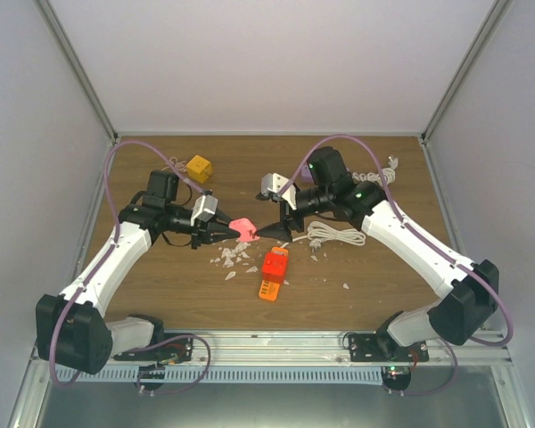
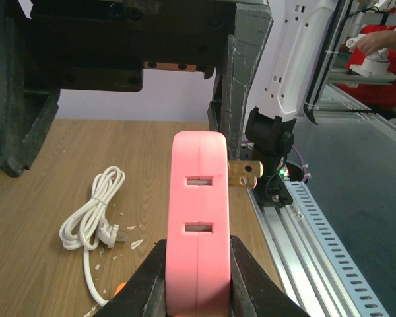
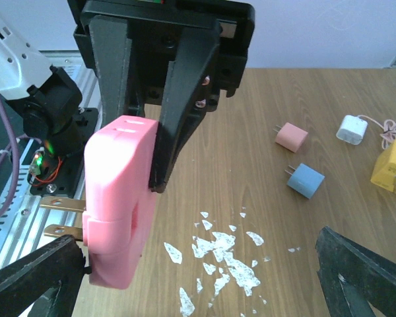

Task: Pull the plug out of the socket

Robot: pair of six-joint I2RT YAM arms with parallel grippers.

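The left gripper point(image 1: 231, 233) clamps the pink plug above the counter point(image 1: 366, 276), seemingly steadying it so the wide-spread right gripper point(image 1: 269, 231), straddling it, can take it over.

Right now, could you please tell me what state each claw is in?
Left claw: closed on the pink plug.
Right claw: open, holding nothing.

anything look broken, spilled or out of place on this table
Yes: pale white flakes lie scattered across the brown wooden table, beside the orange plastic block. They look like chipped or broken-off debris; their source isn't visible.
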